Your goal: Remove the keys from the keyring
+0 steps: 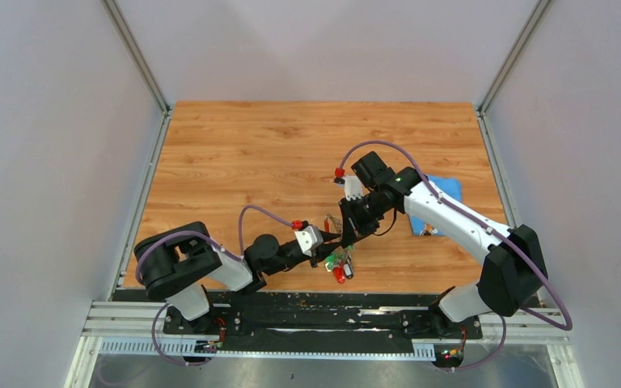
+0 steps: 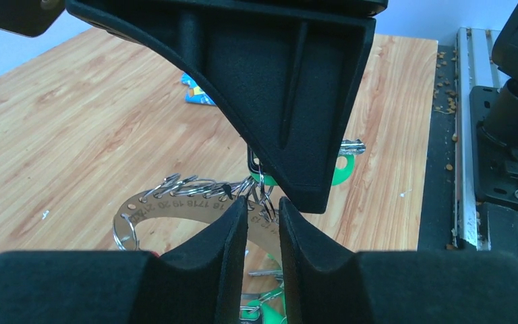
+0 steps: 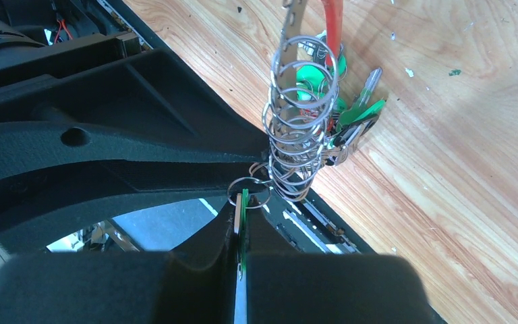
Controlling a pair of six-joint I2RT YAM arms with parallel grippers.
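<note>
On keyring [image 2: 132, 217], stamped numbers [image 2: 199, 202], 19 20

A wood-grain tabletop [image 1: 251, 153] in warm orange-brown planks fills the middle, evenly lit with only soft shadows. Plain pale grey walls [image 1: 48, 162] close it in on the left, far and right sides, and silvery metal posts [image 1: 136, 56] rise from the two far corners. Along the near edge a black base plate [image 1: 331, 323] lies above a slotted aluminium rail [image 1: 291, 350]. Small brown crumbs [image 2: 445, 88] speckle the table's dark border.
</note>
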